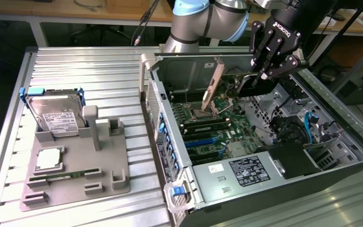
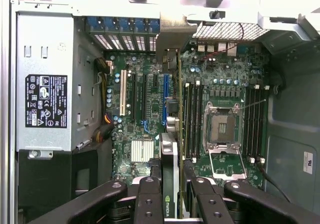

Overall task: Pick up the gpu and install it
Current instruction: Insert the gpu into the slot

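Note:
The gpu is a dark green card with a silvery metal bracket. It hangs edge-down over the open computer case, well above the motherboard. My gripper is shut on the card's end away from the bracket. In the wrist view the gpu appears edge-on between my fingers. It runs alongside the blue expansion slot, and its bracket is still clear of the case's rear slot openings. Its edge does not touch a slot.
The case lies open on a ribbed metal table. Inside are the power supply, memory sticks and an open CPU socket. At the exterior view's left, a grey fixture holds a hard drive, a CPU and a memory stick.

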Robot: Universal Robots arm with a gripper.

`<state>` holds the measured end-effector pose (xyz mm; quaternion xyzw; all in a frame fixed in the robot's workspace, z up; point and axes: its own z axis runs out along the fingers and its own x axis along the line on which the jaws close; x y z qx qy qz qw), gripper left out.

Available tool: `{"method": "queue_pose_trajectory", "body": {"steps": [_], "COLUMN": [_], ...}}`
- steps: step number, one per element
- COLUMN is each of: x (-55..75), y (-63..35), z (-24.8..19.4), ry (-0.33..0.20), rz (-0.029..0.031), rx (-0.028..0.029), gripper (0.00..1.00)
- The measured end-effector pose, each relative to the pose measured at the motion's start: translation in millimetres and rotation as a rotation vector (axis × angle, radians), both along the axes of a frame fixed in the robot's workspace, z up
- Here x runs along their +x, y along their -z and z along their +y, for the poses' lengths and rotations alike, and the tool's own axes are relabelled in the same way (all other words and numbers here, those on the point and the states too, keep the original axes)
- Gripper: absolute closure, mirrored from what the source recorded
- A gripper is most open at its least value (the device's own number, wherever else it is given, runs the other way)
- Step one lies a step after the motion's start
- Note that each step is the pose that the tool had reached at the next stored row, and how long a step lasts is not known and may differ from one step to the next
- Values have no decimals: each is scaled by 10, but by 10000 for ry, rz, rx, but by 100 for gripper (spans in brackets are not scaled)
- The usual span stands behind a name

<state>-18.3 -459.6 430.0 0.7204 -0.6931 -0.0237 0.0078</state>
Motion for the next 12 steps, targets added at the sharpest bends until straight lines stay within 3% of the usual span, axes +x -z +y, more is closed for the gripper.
{"method": "queue_pose_trajectory", "body": {"steps": [12], "x": [0], "y": [1], "z": [0], "ry": [79], "rz": [0], "rx": [1], "gripper": [73]}}
